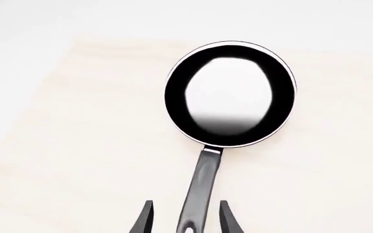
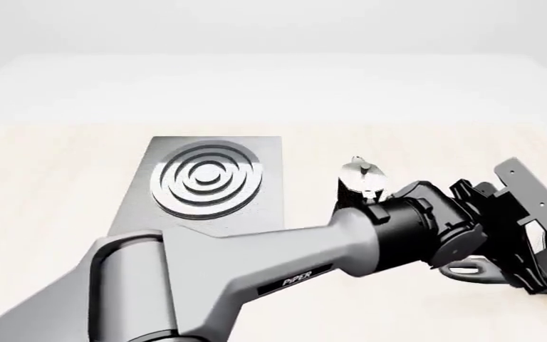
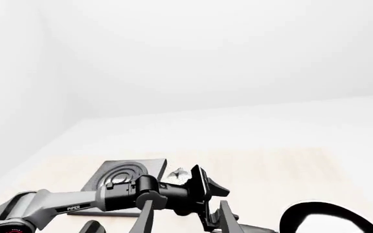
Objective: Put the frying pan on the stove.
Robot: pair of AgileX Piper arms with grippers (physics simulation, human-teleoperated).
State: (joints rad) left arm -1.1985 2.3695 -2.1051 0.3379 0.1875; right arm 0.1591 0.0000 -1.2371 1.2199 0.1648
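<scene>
Pan: frying pan (image 1: 230, 94) lies flat on the pale wood table (image 1: 76, 145), black w/ glossy inside, handle running back toward the left gripper (image 1: 186, 218).
Left gripper: jaws apart, 1 finger each side of the handle's end, not clamped; contact unclear from the left wrist view.
Left arm: in the front view it reaches across from the left to the right side, hiding most of the pan.
Stove: grey slab w/ silver rings (image 2: 207, 178) on the table's left-centre, well apart from the pan (image 3: 322, 218).
Moka pot: small silver-black pot (image 2: 361, 178) stands just right of the stove, behind the left arm's wrist.
Right gripper: (image 3: 180, 221) 2 dark fingers at the frame's edge w/ a gap between, prob. apart, holding nothing.
</scene>
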